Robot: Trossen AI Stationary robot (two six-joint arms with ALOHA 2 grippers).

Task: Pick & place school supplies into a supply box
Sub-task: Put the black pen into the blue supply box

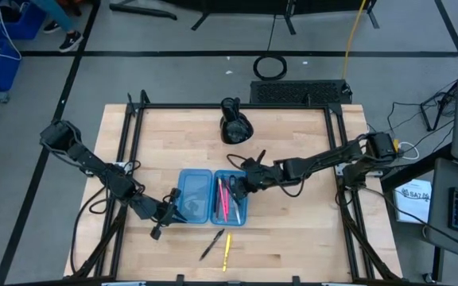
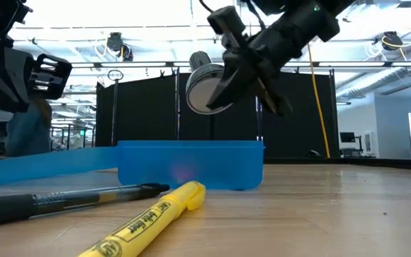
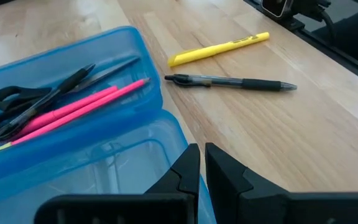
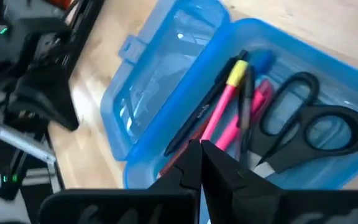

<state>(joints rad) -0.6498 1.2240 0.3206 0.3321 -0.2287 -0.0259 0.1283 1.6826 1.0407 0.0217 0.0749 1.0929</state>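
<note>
From above, I see the pencil case point(image 1: 213, 196) open mid-table, my right gripper point(image 1: 238, 187) over its right half and my left gripper point(image 1: 170, 208) at its left edge. At table level, a yellow highlighter point(image 2: 145, 223) and black pen point(image 2: 63, 199) lie before the case. My left wrist camera shows fingers nearly pinched, empty. My right wrist camera shows fingers closed, empty, above scissors point(image 4: 309, 127) and pink pens point(image 4: 225, 112).

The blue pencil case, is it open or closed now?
Open. The pencil case lies with both halves flat side by side; one half holds scissors and pink pens, the other looks empty.
</note>
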